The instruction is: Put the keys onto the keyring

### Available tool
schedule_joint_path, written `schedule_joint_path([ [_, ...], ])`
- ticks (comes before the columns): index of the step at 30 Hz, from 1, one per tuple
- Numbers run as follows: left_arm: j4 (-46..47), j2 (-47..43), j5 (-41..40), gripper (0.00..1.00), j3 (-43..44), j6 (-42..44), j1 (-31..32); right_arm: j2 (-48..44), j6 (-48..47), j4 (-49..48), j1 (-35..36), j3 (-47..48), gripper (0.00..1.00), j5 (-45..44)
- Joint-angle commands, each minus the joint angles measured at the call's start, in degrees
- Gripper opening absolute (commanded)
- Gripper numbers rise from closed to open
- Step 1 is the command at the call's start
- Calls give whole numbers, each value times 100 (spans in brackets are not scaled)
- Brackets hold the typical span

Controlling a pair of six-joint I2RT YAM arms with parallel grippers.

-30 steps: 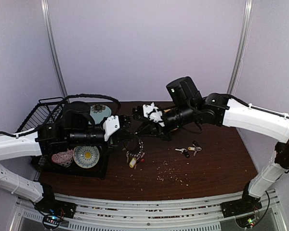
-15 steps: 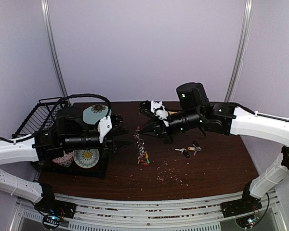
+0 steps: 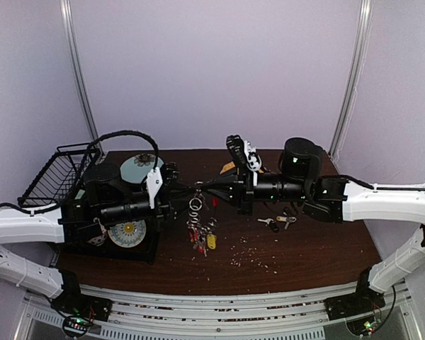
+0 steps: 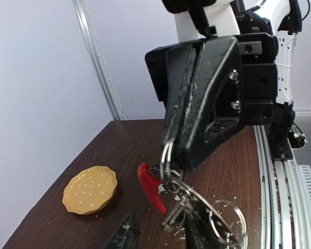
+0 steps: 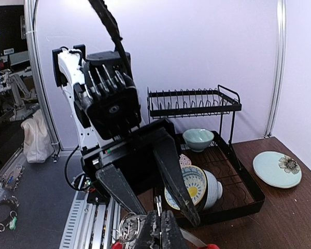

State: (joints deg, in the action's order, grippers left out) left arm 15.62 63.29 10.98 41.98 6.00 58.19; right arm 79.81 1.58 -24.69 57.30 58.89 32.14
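Observation:
The keyring (image 3: 196, 205) hangs above the table's middle, a bunch of silver rings with a red key (image 4: 151, 188) and coloured tags (image 3: 202, 239) dangling. My right gripper (image 3: 201, 190) is shut on its top ring (image 5: 158, 205), seen clamped in the black fingers (image 4: 197, 104). My left gripper (image 3: 184, 195) faces it from the left, open, its fingers (image 5: 176, 171) spread either side of the ring without touching it. In the left wrist view the right gripper sits just above the hanging rings. Loose keys (image 3: 278, 222) with dark heads lie on the table to the right.
A black dish rack (image 3: 57, 173) with bowls (image 5: 199, 139) and patterned plates stands at the left. A pale plate with a flower (image 5: 277, 168) lies behind it. A yellow plate (image 4: 89, 190) sits at the back centre. Crumbs dot the brown table (image 3: 269, 262).
The left gripper let go of the keyring and opened. The right gripper shut on the top ring and lifted the bunch; its arm straightened level and drew back to the right.

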Motion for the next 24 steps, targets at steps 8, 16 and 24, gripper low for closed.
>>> schedule_joint_path([
  [8,1241,149,241,31,-310,-547,52,-230,1387,-2615,142,-1042,0,-1810],
  [16,227,-680,-1178,49,-553,-424,34,-1509,1106,941,141,-1136,0,-2517],
  [24,-364,-843,-1780,57,-357,-157,8,-1750,2602,2951,172,-1473,0,-3082],
])
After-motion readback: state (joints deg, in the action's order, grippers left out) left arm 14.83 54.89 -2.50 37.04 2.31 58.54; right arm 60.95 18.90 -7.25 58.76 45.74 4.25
